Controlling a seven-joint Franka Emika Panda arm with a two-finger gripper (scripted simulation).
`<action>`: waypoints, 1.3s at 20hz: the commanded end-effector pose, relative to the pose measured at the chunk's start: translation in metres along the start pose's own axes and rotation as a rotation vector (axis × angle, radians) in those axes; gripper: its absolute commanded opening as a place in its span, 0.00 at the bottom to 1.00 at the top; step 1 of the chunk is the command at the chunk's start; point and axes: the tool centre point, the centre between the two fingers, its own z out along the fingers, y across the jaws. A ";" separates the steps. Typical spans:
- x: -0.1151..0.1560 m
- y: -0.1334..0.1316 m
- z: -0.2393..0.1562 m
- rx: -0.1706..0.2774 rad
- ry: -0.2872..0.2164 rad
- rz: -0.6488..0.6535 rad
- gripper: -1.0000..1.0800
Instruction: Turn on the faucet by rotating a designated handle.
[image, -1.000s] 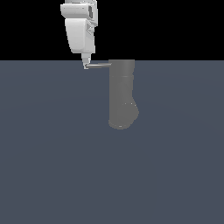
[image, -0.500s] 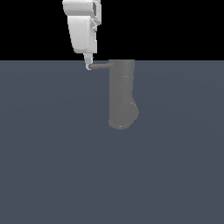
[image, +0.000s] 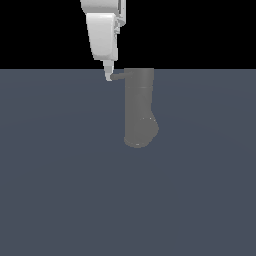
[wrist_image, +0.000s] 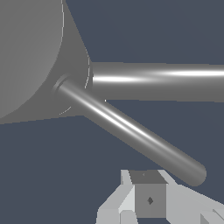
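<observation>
The handle (image: 118, 76) points toward 9 o'clock from the upright faucet (image: 138, 107). The claw (image: 108, 76) touches its tip; its opening cannot be told.

A flat, dull blue-grey floor (image: 60, 190) fills the lower three quarters of the exterior frame from edge to edge, meeting a plain black backdrop (image: 200, 30) along a straight level line across the upper part of the picture.

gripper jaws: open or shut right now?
Cannot tell. The gripper shows as one narrow white tip at the handle end; neither view shows any gap.
</observation>
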 end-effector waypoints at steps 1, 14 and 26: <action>0.019 0.009 0.000 -0.006 0.003 0.022 0.00; 0.048 0.026 0.000 -0.005 0.003 0.007 0.00; 0.123 0.026 -0.001 -0.007 0.003 0.021 0.00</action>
